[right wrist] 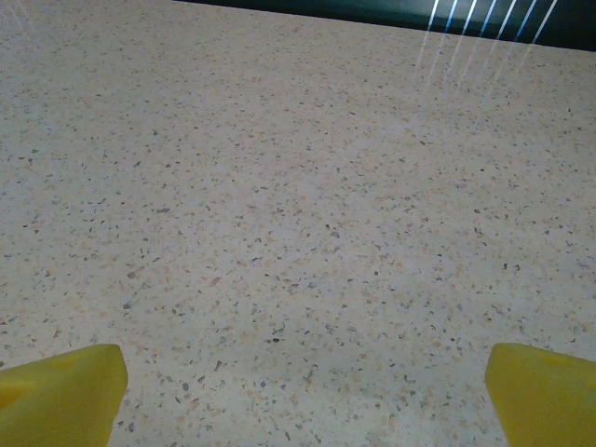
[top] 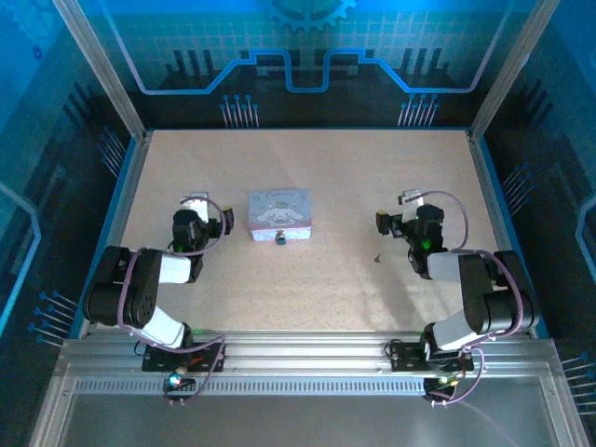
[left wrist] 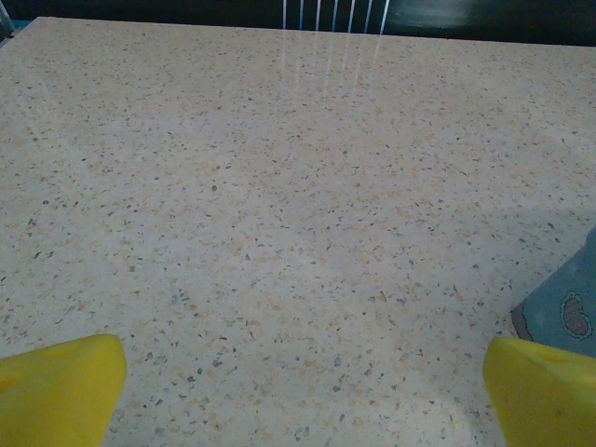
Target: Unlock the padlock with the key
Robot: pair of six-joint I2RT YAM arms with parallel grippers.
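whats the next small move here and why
Probably bring the right end effector left and back over the key. The key lies loose on the table, nearer that arm, the end effector is open and empty, and the padlock sits at the near edge of the tin.

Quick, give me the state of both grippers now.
Left gripper: open, holding nothing.
Right gripper: open, holding nothing.

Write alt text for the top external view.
A pale tin box has a tiny dark padlock at its near edge; a tiny key lies apart to its right on the table. The left arm and right arm flank them, touching neither.
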